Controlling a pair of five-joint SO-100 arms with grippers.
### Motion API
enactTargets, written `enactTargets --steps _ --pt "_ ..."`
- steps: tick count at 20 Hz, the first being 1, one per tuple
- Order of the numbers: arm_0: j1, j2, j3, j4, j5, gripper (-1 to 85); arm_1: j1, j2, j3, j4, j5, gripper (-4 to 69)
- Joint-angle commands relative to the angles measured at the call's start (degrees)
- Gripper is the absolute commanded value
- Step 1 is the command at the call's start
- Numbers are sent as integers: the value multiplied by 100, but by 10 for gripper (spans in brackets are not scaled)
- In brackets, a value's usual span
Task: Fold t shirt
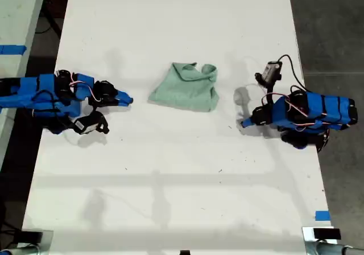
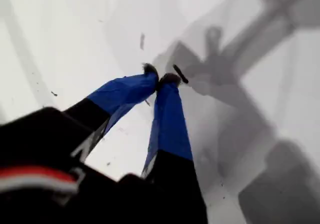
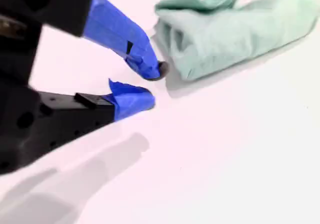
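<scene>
The t shirt [image 1: 187, 90] lies bunched and partly folded mid-table in the exterior view, pale mint green, its collar opening toward the far edge. My second gripper [image 1: 128, 100] comes in from the exterior view's left. It sits just short of the t shirt's [image 3: 235, 29] near corner, touching nothing. The blue tips of my second gripper [image 3: 152, 86] are slightly open with nothing between them. My first gripper [image 1: 244, 123], on the arm at the exterior view's right, rests low over bare table a little away from the cloth. In its own wrist view my first gripper [image 2: 160, 78] is shut and empty.
The white table [image 1: 170, 169] is long, and dark floor runs along the exterior view's right edge. A blue tape mark [image 1: 322, 215] sits near the table's front corner at the exterior view's right. A small camera with a cable [image 1: 272, 72] stands above the first arm.
</scene>
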Motion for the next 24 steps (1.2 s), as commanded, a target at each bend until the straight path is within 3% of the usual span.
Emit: enactTargets --steps 1,18,21,23,24 --pt "-712 1714 633 1503 -299 43 123 185 387 -229 -633 12" --pt "-536 1723 633 1503 -299 29 193 176 396 -237 -483 12" --pt "-589 1652 633 1521 -580 105 220 176 396 -237 -431 15" --pt "-457 1652 633 1521 -519 109 202 176 396 -237 -185 96" --pt "-308 1652 633 1521 -519 112 35 176 396 -237 -343 104"
